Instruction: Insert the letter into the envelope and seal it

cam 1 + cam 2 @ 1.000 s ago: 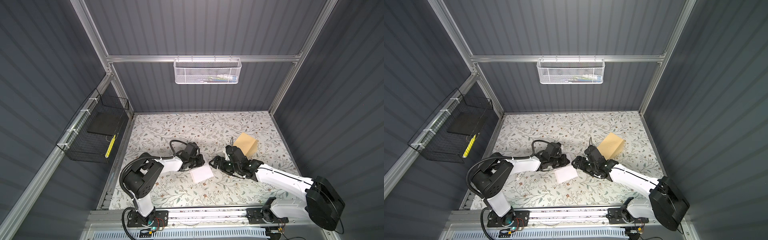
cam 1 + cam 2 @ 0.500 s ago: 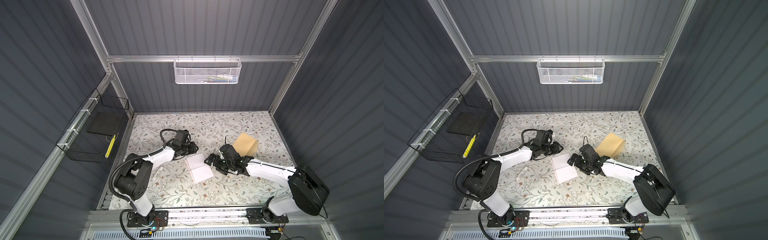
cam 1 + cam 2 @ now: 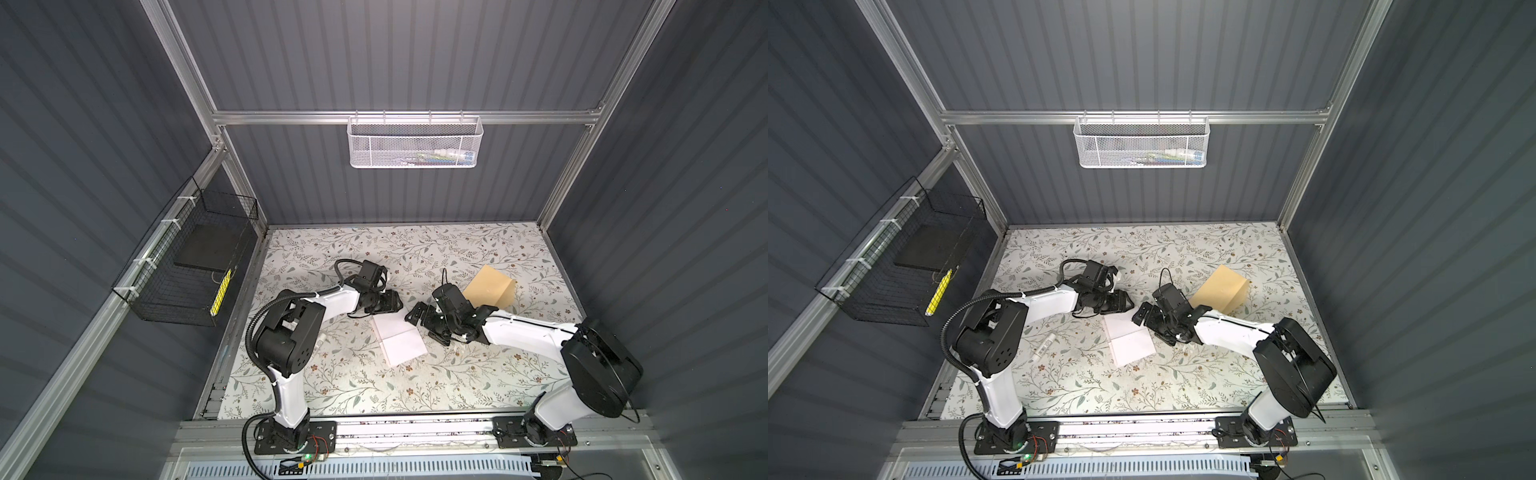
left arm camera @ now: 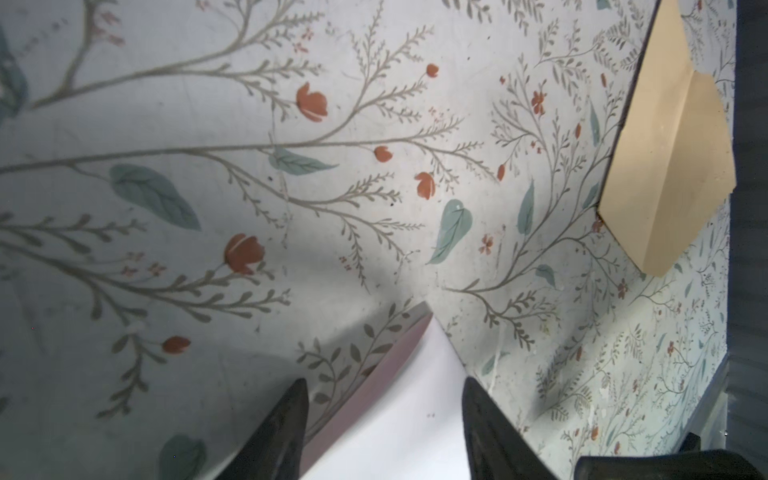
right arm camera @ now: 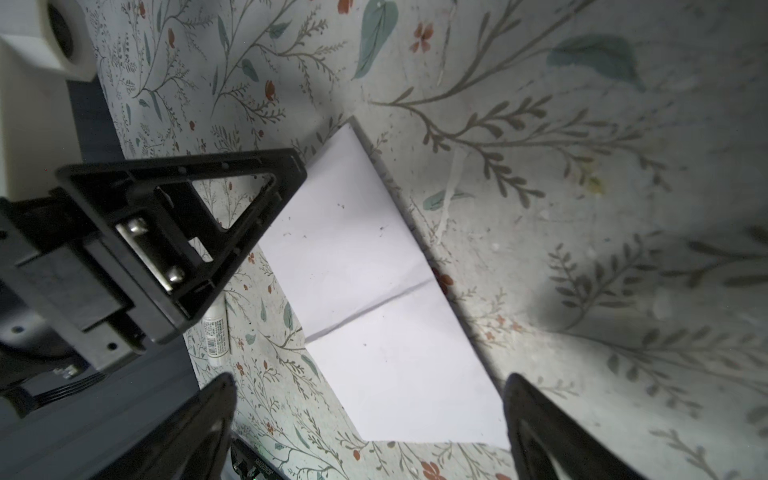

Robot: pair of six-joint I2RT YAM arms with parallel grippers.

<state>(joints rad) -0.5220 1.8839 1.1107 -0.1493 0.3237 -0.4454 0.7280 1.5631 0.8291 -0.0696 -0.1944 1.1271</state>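
The thin white creased paper letter (image 3: 400, 341) lies on the floral surface (image 3: 374, 388), left of the tan envelope (image 3: 488, 286). The left tool (image 4: 384, 388), jaws apart, straddles its far corner; the right tool (image 5: 370, 384) gapes wide at its right edge.

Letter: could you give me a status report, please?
Left gripper open, right gripper open, both empty. Letter on table between them, outside envelope. White stick well aside.

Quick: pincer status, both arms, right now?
Left pincer: open, a corner of the letter between its jaws, not clamped.
Right pincer: open, holding nothing.
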